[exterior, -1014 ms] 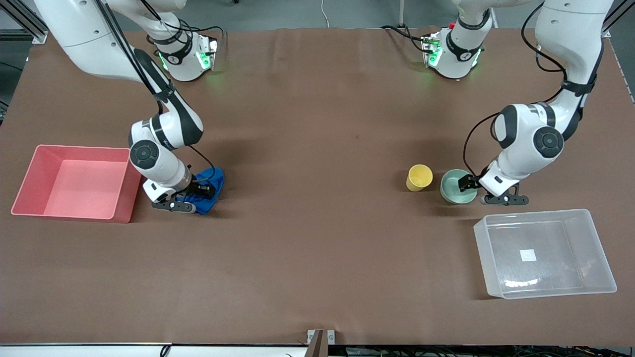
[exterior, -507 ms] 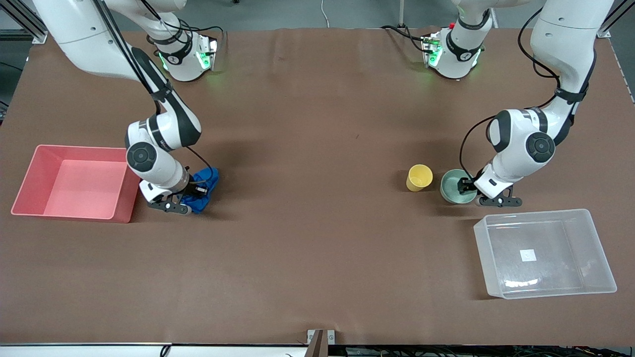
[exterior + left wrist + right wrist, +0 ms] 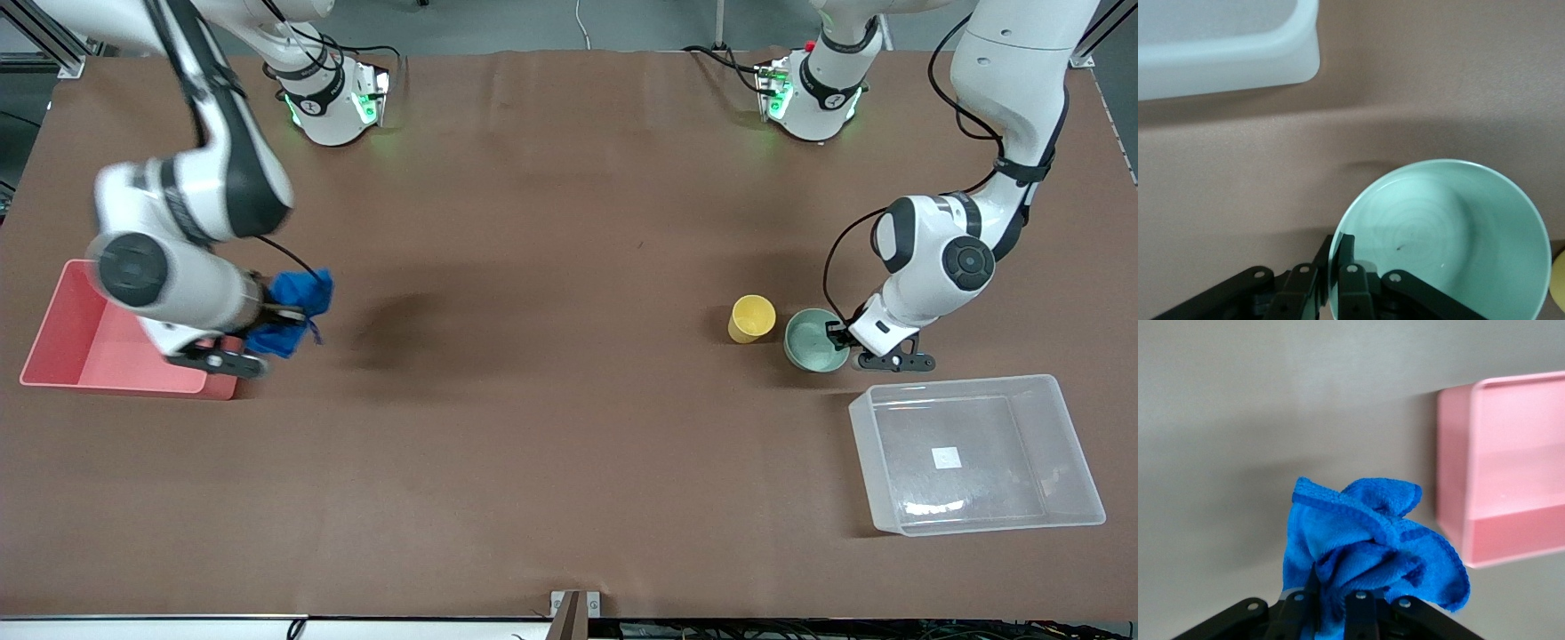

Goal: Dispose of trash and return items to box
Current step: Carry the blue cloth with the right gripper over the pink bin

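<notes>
Blue, soft rag [image 3: 293, 307] hung bunched in the clenched right tool [image 3: 276, 313] beside the pink bin [image 3: 53, 338], while the left tool [image 3: 836, 336] pinched the light, rigid bowl's [image 3: 813, 342] rim.

- A pink bin [image 3: 53, 342] sits open-topped at the right arm's end of the table.
- The table [image 3: 551, 427] wears a plain brown cover, faintly creased.
</notes>
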Tool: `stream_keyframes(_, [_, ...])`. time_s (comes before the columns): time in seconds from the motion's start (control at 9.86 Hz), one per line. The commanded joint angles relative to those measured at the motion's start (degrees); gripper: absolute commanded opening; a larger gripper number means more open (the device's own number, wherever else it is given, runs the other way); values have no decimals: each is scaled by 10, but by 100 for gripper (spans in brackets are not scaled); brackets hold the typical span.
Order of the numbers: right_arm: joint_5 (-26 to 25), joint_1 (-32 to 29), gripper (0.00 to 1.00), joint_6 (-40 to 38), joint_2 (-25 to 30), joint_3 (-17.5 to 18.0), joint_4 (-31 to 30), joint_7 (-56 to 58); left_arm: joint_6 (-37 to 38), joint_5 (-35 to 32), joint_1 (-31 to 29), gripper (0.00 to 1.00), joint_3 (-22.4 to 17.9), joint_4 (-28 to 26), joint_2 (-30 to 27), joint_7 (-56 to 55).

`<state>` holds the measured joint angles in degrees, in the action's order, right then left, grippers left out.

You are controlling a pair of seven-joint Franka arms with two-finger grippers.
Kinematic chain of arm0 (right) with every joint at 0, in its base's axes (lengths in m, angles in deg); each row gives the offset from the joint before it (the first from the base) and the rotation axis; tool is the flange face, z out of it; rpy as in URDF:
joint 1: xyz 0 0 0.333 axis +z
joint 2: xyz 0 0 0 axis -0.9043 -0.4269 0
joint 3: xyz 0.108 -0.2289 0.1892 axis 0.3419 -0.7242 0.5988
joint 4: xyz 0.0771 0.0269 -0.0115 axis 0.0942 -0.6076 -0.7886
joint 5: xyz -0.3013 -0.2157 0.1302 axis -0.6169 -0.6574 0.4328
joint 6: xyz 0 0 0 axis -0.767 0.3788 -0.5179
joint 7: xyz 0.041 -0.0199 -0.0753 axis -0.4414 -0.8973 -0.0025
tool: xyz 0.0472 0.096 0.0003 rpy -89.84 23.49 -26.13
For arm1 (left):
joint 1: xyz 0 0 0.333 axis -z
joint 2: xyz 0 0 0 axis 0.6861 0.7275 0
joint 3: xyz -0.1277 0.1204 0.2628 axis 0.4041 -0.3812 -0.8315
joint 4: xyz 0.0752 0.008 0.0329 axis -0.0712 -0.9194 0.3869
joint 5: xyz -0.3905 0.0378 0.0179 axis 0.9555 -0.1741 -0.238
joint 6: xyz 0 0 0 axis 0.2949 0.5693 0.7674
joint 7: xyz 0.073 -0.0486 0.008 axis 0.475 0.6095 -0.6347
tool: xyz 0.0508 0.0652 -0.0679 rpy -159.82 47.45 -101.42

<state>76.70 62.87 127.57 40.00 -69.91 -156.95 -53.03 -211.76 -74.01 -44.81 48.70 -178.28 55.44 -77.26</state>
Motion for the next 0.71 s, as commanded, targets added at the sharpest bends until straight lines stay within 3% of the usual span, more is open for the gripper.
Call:
stream_keyframes(0.0, [12, -14, 0, -40, 9, -78, 32, 156, -6, -10, 1, 3, 1, -2, 10, 7])
stream_keyframes(0.3, [-6, -17, 0, 35, 6, -186, 15, 343, -6, -10, 0, 3, 1, 4, 4, 12])
stream_keyframes(0.51, [-6, -18, 1, 167, -1, -229, -59, 400, 7, -9, -2, 2, 1, 33, -2, 29])
stream_keyframes(0.61, [-6, -18, 2, 254, -2, -241, -118, 413, 47, -9, -3, 1, 1, 73, -3, 30])
